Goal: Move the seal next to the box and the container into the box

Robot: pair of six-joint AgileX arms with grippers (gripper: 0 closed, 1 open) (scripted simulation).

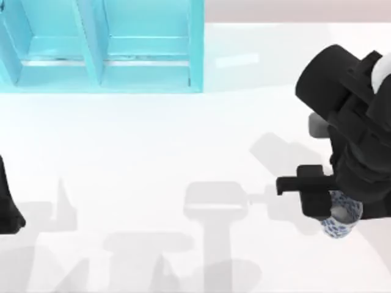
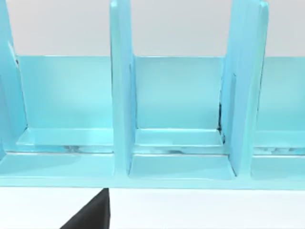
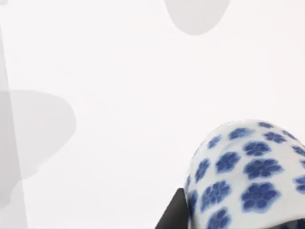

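The container [image 1: 341, 218] sits right at the right gripper [image 1: 330, 210], against its fingers [image 3: 172, 212]; whether they clamp it I cannot tell. The box [image 1: 104, 49] lies far across the worktop [image 1: 153, 152], toward the parked left arm [image 1: 7, 204], fingers unreadable.

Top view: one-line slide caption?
Right hand at the blue-flowered container on the table's right; turquoise box upper left; left arm parked.

container [image 1: 339, 221] — half under right arm
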